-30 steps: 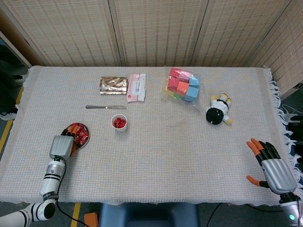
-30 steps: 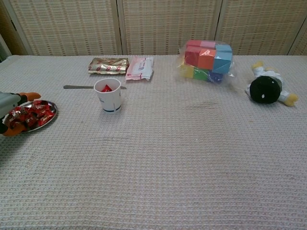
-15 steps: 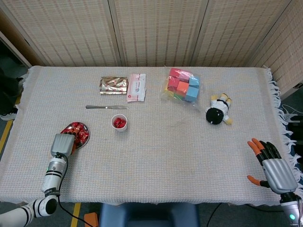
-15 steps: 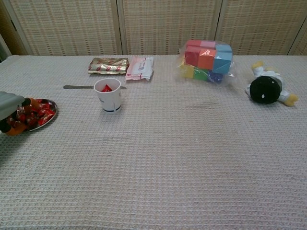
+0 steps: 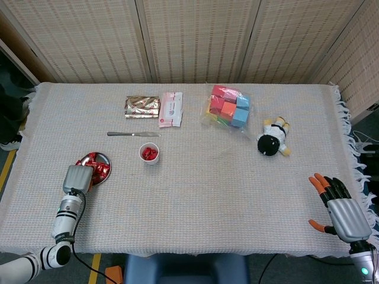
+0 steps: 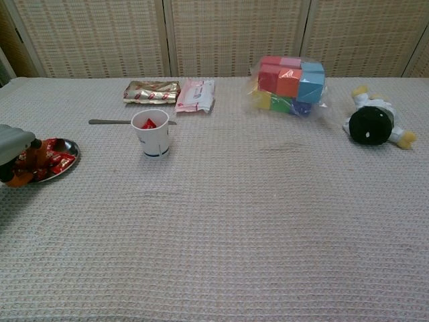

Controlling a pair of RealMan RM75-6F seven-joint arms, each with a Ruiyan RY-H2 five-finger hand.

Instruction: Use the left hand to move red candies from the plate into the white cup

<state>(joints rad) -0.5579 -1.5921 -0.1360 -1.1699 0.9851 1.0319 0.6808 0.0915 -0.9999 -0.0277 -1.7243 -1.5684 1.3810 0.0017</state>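
A small metal plate [image 5: 106, 160] of red candies [image 5: 96, 166] lies near the table's left edge; the candies [image 6: 59, 158] also show in the chest view. The white cup [image 5: 149, 154] stands to the plate's right, with a red candy [image 6: 148, 124] inside it. My left hand [image 5: 77, 178] hangs over the plate's near side, back up. Its fingers [image 6: 19, 176] curl down among the candies, and they hide whether one is pinched. My right hand [image 5: 340, 207] hovers over the table's near right corner, fingers spread, holding nothing.
A table knife [image 5: 133, 134] lies just behind the cup. Further back are a gold packet [image 5: 142, 107], a pink packet [image 5: 170, 109] and a bag of coloured blocks [image 5: 229, 107]. A black-and-white plush toy [image 5: 272, 138] lies at the right.
My left hand has stayed over the near side of the plate, and its fingers have curled down into the candies. The right hand has not moved.
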